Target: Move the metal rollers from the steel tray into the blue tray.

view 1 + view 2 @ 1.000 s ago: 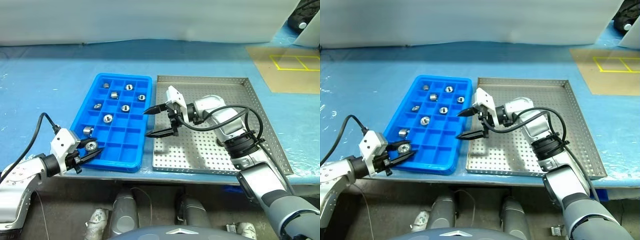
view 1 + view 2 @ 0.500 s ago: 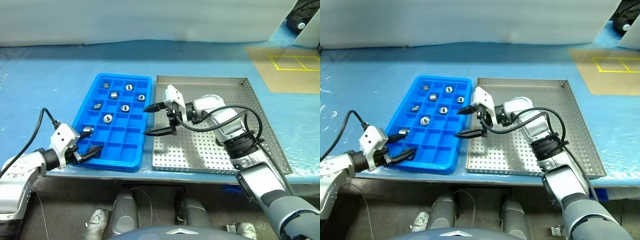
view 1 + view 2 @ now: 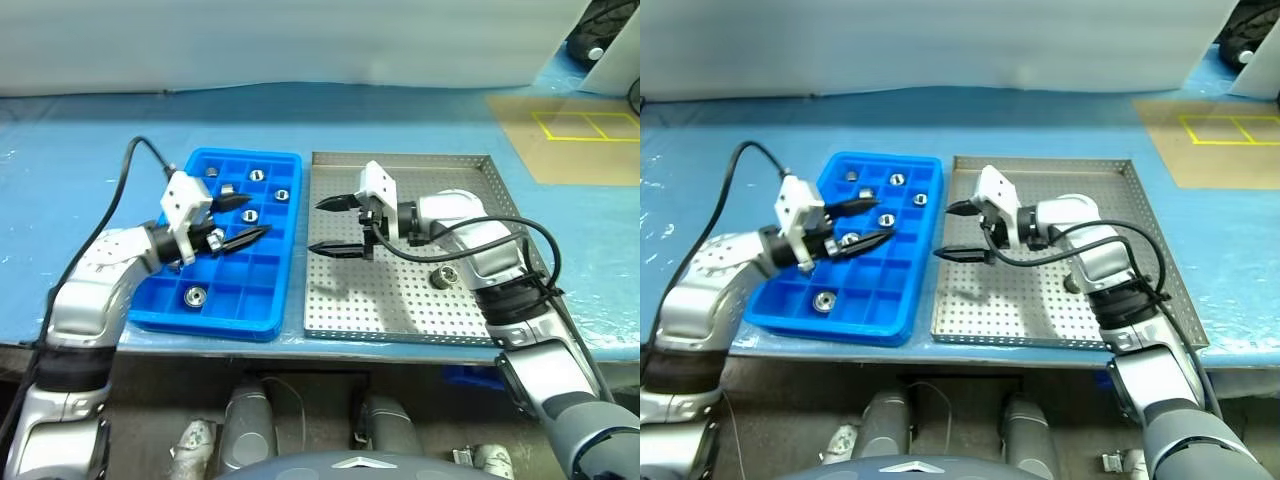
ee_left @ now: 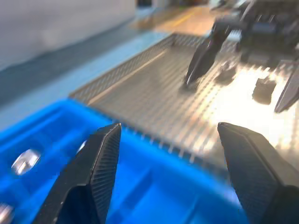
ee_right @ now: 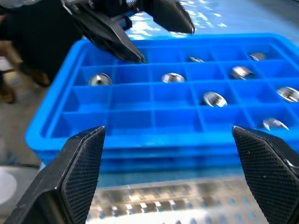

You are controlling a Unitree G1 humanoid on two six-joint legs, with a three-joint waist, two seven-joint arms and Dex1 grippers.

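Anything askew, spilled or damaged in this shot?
Nothing stands out. The blue tray sits square beside the steel tray, with the rollers each in their own compartment. Some rollers remain on the steel tray's floor. Both the left claw and right claw are open and empty.

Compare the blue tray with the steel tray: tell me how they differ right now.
The blue tray is plastic and split into small square compartments; the steel tray is a wider metal sheet with a perforated floor and low rim. The blue tray holds several metal rollers; the steel tray shows some rollers too. Both lie flat, side by side on the blue table cover.
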